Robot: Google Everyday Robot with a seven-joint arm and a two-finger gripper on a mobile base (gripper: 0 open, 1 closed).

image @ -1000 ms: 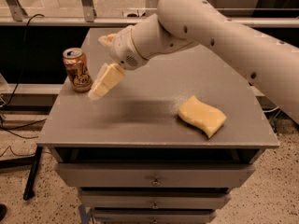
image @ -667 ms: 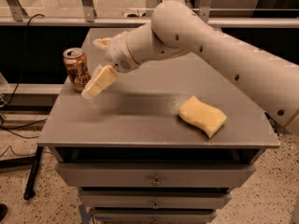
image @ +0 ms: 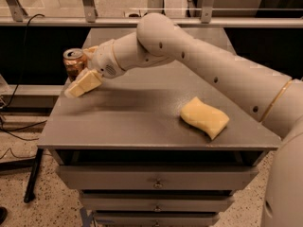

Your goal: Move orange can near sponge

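The orange can stands upright at the table's left edge, towards the back. The pale yellow sponge lies on the right side of the table, near the front. My gripper is at the can, open. One cream finger lies in front of the can and the other shows just behind it. The can's lower part is hidden by the near finger. The arm reaches across from the right. Can and sponge are far apart.
The grey table has drawers below its front edge. A railing runs behind the table. Cables lie on the floor at the left.
My gripper has moved left to the can. Its fingers now stand on either side of it. The can and the sponge have not moved.
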